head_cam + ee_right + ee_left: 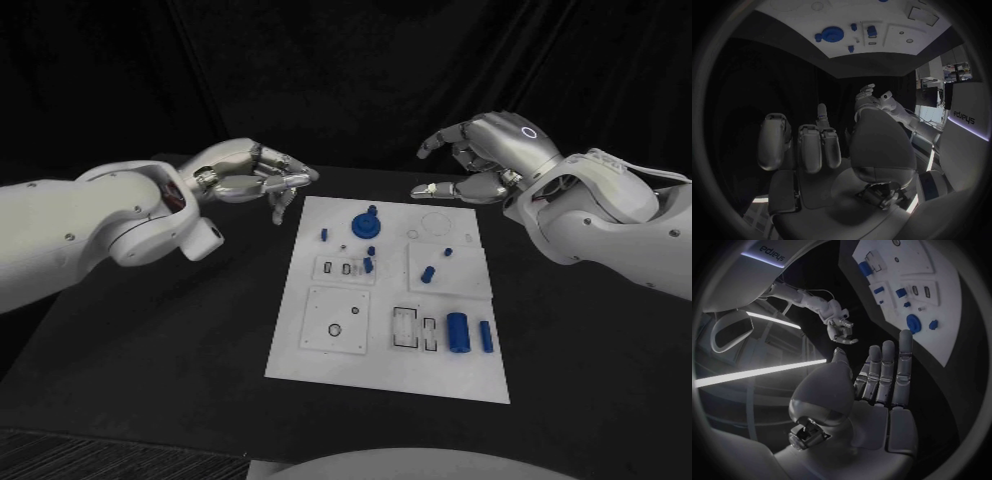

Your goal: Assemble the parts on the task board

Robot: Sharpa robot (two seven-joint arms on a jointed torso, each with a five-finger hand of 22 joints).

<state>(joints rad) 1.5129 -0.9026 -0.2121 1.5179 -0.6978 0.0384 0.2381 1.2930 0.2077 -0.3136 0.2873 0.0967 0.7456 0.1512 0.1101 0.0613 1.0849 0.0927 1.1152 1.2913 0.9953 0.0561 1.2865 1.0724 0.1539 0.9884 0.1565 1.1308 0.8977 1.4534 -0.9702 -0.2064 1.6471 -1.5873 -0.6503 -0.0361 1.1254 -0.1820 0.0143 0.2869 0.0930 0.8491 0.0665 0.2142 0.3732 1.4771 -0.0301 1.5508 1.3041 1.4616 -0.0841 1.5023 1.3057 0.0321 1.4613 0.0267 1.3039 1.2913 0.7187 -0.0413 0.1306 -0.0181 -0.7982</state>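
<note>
At the upper left of the head view the left hand (253,175) hangs over the black table (159,350), just off the far left corner of the task board (389,385), its fingers loosely curled and holding nothing. The left wrist view shows what the head view cannot: the palm (873,405) is bare and the fingers (904,365) stand straight and side by side.

The board lies at the centre of the head view. A round blue part (366,223) sits near its far edge, small blue parts (369,263) lie mid-board, and a blue cylinder (457,332) lies toward the lower right.

At the upper right the right hand (476,160) hovers above the board's far right corner, fingers curled, gripping nothing. Its wrist view shows an empty palm (817,185), with the round part (832,34) at the top.
</note>
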